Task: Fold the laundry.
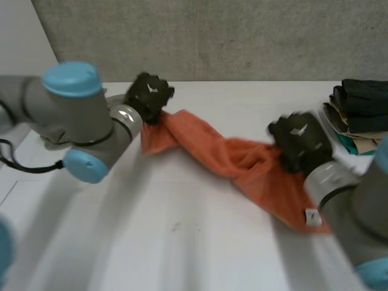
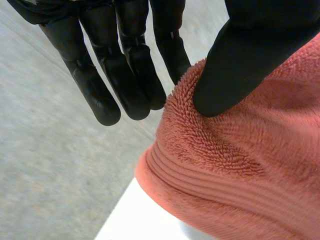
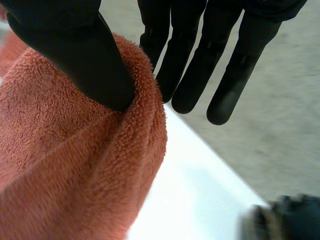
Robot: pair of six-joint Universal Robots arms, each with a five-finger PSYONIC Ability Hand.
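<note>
Head view: L hand (image 1: 150,94), towel (image 1: 242,159) pinch

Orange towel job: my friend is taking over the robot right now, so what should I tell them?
The left hand pinches one end of the orange towel between thumb and fingers.
The right hand pinches it farther along, short of its tagged end.
The towel runs bunched and twisted between them over the white table. A pile of folded clothes sits at the table's right edge.
Done: no fold in this towel yet.
Left: probably spread it flat, then fold it.
</note>
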